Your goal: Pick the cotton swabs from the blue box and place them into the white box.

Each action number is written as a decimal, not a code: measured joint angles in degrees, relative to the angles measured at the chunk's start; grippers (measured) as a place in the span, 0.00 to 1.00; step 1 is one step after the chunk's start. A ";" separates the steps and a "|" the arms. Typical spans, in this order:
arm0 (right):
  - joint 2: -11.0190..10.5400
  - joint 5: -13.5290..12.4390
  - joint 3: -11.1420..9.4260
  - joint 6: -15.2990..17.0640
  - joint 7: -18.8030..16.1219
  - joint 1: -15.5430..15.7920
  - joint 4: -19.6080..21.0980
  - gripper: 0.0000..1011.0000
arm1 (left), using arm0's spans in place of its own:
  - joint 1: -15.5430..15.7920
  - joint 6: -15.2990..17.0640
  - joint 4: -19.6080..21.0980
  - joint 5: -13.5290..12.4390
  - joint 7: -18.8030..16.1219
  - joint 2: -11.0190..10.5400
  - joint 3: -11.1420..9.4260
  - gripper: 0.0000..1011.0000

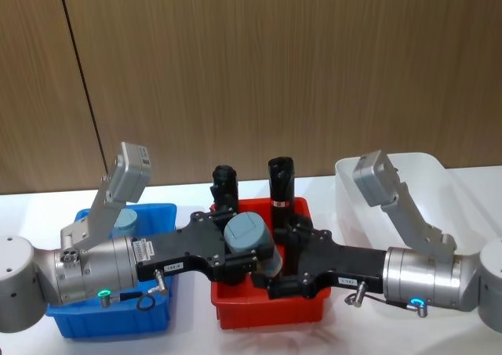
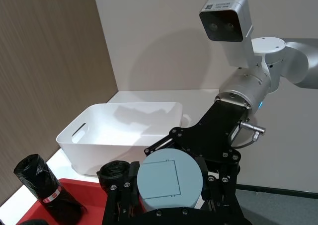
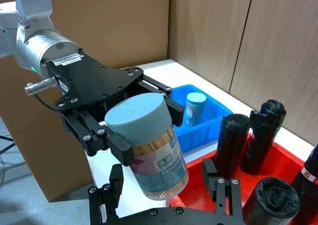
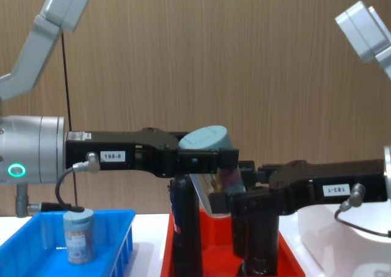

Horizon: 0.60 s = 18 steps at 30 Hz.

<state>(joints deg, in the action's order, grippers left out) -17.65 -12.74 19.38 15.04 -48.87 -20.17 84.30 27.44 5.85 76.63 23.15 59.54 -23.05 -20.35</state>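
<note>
From the head, my left gripper [image 1: 252,255] held a swab jar [image 1: 246,232] clamped over the middle of the red tray [image 1: 267,312], with the right gripper [image 1: 278,265] facing it. Left wrist: the white box [image 2: 114,153] lay beyond. Right wrist: the right gripper's fingers [image 3: 115,178] stood spread either side of the jar's base, so I judged I should close them squarely before releasing. Chest: a second jar [image 4: 79,234] sat in the blue box [image 4: 30,252].

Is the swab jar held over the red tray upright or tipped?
Tipped. The cotton swab jar, clamped in the left gripper, leans with its blue lid toward the robot's left.
</note>
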 joint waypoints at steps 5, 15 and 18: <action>0.09 -0.02 0.30 -0.20 0.12 -0.11 -0.24 0.99 | 0.00 0.00 0.00 0.00 0.00 0.00 0.00 0.66; 0.23 -0.49 0.78 -0.66 1.08 -0.34 -0.77 0.99 | 0.00 0.00 0.00 0.00 0.00 0.00 0.00 0.66; 0.29 -0.68 0.94 -0.85 1.48 -0.43 -0.96 0.99 | 0.00 0.00 0.00 0.00 0.00 0.00 0.00 0.66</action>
<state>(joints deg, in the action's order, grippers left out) -17.36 -13.43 20.32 14.19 -47.39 -20.60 83.34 27.44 5.85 76.63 23.14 59.54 -23.05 -20.34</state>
